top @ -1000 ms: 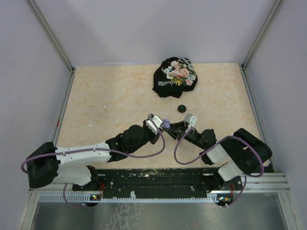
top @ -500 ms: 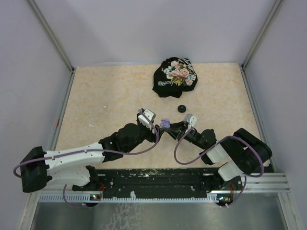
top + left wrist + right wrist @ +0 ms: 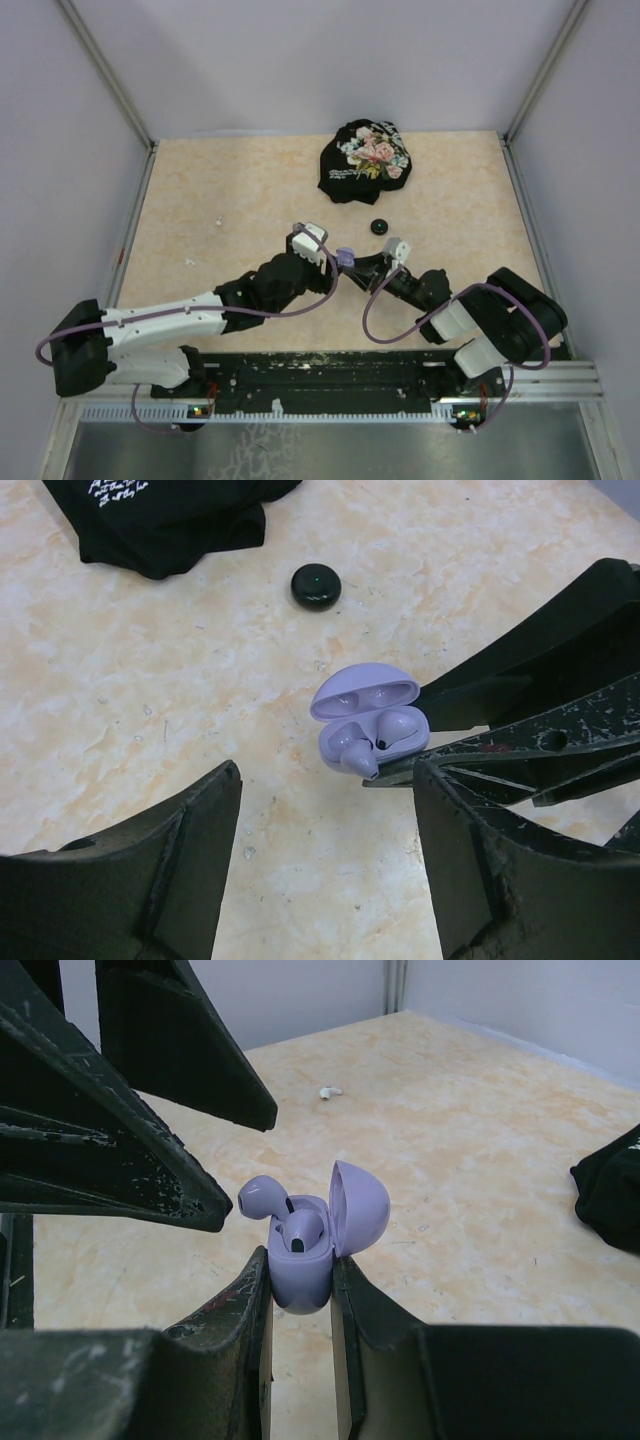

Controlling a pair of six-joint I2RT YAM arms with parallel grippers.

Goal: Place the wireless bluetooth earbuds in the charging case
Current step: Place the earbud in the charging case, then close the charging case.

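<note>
The right fingers (image 3: 357, 263) are shut tight on the case (image 3: 370, 725). They pinch its bottom half from both sides and come in from 4 o'clock. The case is purple and sits near the middle of the counter (image 3: 230, 170) in the top view. I cannot tell if it touches the counter.

The lid (image 3: 365, 690) is up. Two purple earbuds (image 3: 395, 730) are at the case. One sits down in its hole. The other is tipped, and its round end pokes out over the edge of the case on the side away from the lid.

The left fingers (image 3: 325, 252) are spread wide and hold nothing. They are just beside the case, at about 10 o'clock from it. In the left wrist view the case shows in the gap in front of them, and they do not touch it.

A small round black puck (image 3: 379, 226) lies on the counter at 1 o'clock from the case, near it. A black cloth (image 3: 365, 160) with pink flowers lies at 12 o'clock, by the far edge. A tiny white earbud (image 3: 217, 221) lies on the counter at 10 o'clock, well apart from the case.
</note>
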